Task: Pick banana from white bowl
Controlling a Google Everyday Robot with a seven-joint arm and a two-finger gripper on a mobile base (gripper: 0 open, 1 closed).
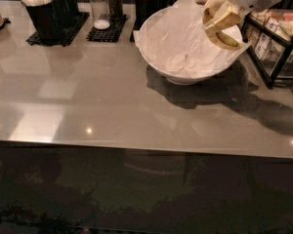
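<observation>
Tool point(222, 24) grips one banana point(227, 39) over one white bowl point(183, 77).

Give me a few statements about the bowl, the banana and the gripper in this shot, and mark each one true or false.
1. The gripper is above the white bowl, on its right side as pictured. True.
2. The banana lies on the table, apart from the bowl. False: it is at the bowl's right rim, directly under the gripper.
3. The bowl is lined with white paper that sticks over its rim. True.
4. The bowl stands at the table's near edge. False: it stands toward the far side, near the black holders.
5. A black wire rack stands at the picture's right, beside the bowl. True.
</observation>
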